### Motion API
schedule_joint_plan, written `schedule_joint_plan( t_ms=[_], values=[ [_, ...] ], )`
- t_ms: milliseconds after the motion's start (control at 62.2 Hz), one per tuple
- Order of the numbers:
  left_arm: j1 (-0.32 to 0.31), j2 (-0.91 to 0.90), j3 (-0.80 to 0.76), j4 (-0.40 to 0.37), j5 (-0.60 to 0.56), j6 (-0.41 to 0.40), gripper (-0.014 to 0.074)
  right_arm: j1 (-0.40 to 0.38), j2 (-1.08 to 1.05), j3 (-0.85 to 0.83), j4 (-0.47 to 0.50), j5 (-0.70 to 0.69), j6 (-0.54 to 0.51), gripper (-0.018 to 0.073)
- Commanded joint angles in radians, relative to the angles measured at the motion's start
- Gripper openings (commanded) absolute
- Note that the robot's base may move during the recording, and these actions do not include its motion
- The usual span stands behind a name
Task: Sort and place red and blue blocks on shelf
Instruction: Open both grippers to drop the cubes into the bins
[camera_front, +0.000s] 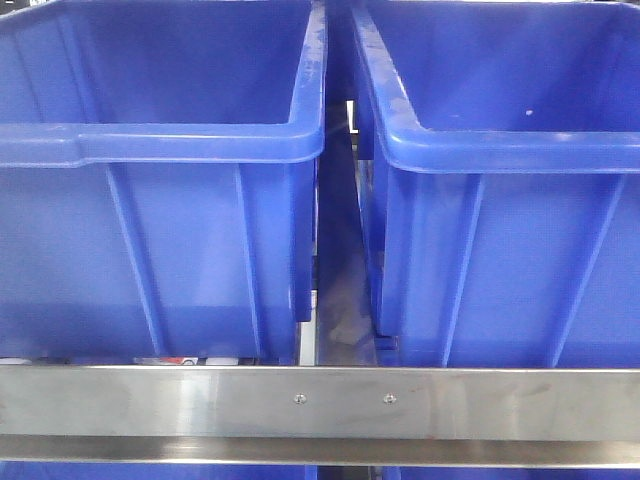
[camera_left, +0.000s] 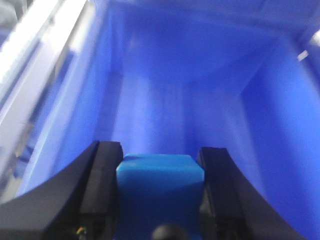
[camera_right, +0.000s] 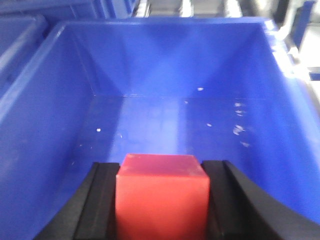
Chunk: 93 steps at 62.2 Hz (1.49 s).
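My L claw (camera_left: 161, 156) pinching blue block (camera_left: 160, 192), deep-blue tub wall (camera_left: 165, 90) beyond. My R claw (camera_right: 163, 168) pinching red block (camera_right: 161, 200), above floor of speckled tub (camera_right: 150, 120). Front cam: shelf rail (camera_front: 320, 400) nearest, tubs behind.

bright, even light from overhead. the brushed steel front rail (camera_front: 200, 400) shows a soft sheen; the gap between the large blue plastic tubs (camera_front: 160, 230) is shadowed. around the left pincer (camera_left: 161, 160) all is blurred, the small matte blue cube (camera_left: 160, 195) it clamps included, with white glare up-left of it. ahead of the right pincer (camera_right: 162, 170) things are sharper, though the small matte red cube (camera_right: 162, 205) it clamps looks soft.
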Motion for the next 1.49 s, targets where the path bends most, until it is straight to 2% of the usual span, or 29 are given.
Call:
schedule_joint_plan(
  t_ms=[0,129,225,289,386,434,498,723,803,884,996,1012,1060,1237,1478],
  values=[
    [0.002,0.04,-0.06,-0.001,-0.086,-0.008,0.0136,-0.006,0.029,-0.05,-0.017,-0.115,-0.006,0.0056],
    [0.002,0.088,-0.069,-0.001,-0.096,-0.008,0.0147,-0.006,0.055,-0.05,-0.017,-0.121,-0.006,0.0066],
    [0.002,0.108,-0.071,-0.001,-0.1,-0.008,0.0232,-0.006,0.06,-0.05,-0.017,-0.121,-0.006,0.0132],
    [0.002,0.109,-0.071,-0.001,-0.106,-0.008,0.0331,-0.006,0.06,-0.05,-0.02,-0.123,-0.007,0.0225],
    [0.002,0.109,-0.071,-0.001,-0.108,-0.008,0.0477,-0.006,0.06,-0.05,-0.045,-0.124,-0.007,0.0425],
    [0.002,0.109,-0.071,-0.001,-0.108,-0.008,0.0513,-0.006,0.06,-0.05,-0.07,-0.124,-0.007,0.05],
    [0.002,0.109,-0.071,-0.001,-0.108,-0.008,0.0529,-0.006,0.06,-0.05,-0.093,-0.124,-0.007,0.0531],
    [0.002,0.109,-0.071,-0.001,-0.101,-0.008,0.0524,-0.006,0.06,-0.05,-0.112,-0.124,-0.007,0.0528],
    [0.002,0.107,-0.071,-0.009,-0.1,-0.008,0.0486,-0.006,0.06,-0.05,-0.112,-0.124,-0.007,0.0478],
    [0.002,0.105,-0.071,-0.014,-0.086,-0.008,0.0378,-0.006,0.06,-0.05,-0.112,-0.125,-0.007,0.0362],
    [0.002,0.088,-0.072,-0.018,-0.042,-0.008,0.0102,-0.006,0.05,-0.05,-0.112,-0.124,-0.007,0.0039],
    [0.002,0.087,-0.072,-0.015,-0.037,-0.008,0.0112,-0.006,0.048,-0.05,-0.111,-0.124,-0.007,0.0027],
    [0.002,0.075,-0.072,-0.013,-0.021,-0.008,0.0148,-0.006,0.035,-0.05,-0.111,-0.125,-0.007,0.0076],
    [0.002,0.015,-0.066,0.017,0.007,-0.008,0.0132,-0.006,-0.037,-0.049,-0.111,-0.101,-0.007,0.0061],
    [0.002,-0.14,0.048,0.019,0.003,-0.008,0.0132,-0.006,-0.21,0.011,-0.111,0.043,-0.007,0.0061]
  ],
)
